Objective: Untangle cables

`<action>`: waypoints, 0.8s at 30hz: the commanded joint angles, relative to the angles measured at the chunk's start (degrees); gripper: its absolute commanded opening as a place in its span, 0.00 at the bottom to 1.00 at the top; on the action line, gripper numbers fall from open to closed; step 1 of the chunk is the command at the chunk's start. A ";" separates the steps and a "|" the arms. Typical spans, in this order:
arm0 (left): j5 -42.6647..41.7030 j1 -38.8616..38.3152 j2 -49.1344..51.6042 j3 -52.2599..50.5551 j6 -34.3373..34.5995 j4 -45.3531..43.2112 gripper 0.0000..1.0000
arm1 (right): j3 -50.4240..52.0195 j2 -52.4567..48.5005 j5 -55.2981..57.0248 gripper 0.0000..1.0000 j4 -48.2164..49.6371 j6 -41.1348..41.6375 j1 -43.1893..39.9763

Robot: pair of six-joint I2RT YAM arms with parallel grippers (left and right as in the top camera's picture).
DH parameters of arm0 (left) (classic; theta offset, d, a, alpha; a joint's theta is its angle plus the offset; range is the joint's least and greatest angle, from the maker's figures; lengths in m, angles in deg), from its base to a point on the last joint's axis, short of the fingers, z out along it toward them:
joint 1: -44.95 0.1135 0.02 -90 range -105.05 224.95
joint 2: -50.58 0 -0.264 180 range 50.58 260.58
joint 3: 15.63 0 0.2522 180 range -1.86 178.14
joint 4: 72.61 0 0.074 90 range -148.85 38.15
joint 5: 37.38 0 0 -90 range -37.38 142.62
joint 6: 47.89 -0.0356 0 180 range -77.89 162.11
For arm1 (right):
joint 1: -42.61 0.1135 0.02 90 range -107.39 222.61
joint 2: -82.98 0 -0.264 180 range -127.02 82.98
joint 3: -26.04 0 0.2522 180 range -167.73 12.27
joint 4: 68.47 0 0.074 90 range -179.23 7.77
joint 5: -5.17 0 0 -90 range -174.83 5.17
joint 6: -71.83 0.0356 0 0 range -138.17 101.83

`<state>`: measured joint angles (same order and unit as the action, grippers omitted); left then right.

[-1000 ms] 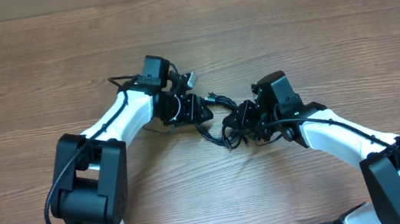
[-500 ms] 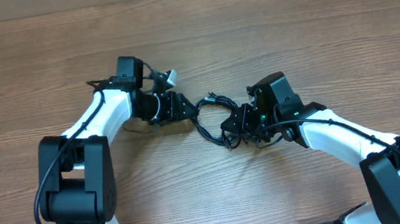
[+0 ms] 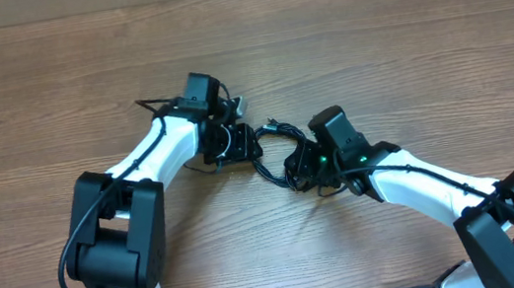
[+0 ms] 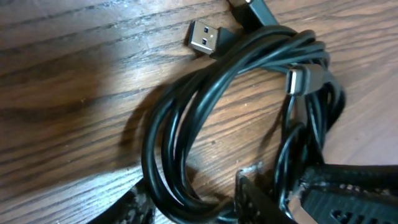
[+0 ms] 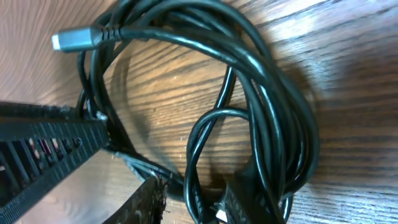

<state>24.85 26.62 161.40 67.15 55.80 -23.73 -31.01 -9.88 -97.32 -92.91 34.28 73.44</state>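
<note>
Overhead: thin black tangled cables [image 3: 273, 152] bunched on brown wood-grain desk [image 3: 373, 39], long axis running between left pincer [image 3: 253, 144] and right pincer [image 3: 301, 163], both about equally near. Left wrist: left pincer [image 4: 193, 200] spread, straddling loop strands, silver USB plug [image 4: 202, 37] beyond. Right wrist: right pincer [image 5: 193, 199] part-spread, strands between fingers; clamped or not, can't tell.

No text, label, brand, number or sign can be read on the cables [image 4: 186, 124], the plug [image 4: 204, 37], the arms [image 3: 149, 153] or the counter [image 3: 371, 29].
</note>
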 commanded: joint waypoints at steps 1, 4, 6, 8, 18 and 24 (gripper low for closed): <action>4.26 -0.55 0.48 0.24 1.60 -0.48 0.38 | -1.42 -0.44 4.63 0.31 1.44 2.23 0.72; 4.22 -0.57 0.76 0.22 1.60 -0.63 0.36 | -1.40 -0.55 5.31 0.27 1.95 2.25 0.72; 4.20 -0.57 1.31 0.22 1.86 -0.70 0.36 | -1.40 -0.55 5.40 0.25 2.32 2.25 0.72; 4.17 -0.57 2.01 0.22 2.23 -0.92 0.36 | -1.40 -0.61 5.44 0.24 2.51 2.25 0.72; 2.27 -0.57 2.43 0.24 2.21 -1.29 0.25 | -1.36 -1.55 8.26 0.23 3.39 3.34 2.54; 2.19 -0.57 2.43 0.24 2.19 -1.36 0.06 | -1.36 -2.49 8.68 0.23 7.02 3.28 3.78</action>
<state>27.61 26.19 163.22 67.15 58.38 -25.04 -31.01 -11.78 -90.13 -86.94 37.34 76.70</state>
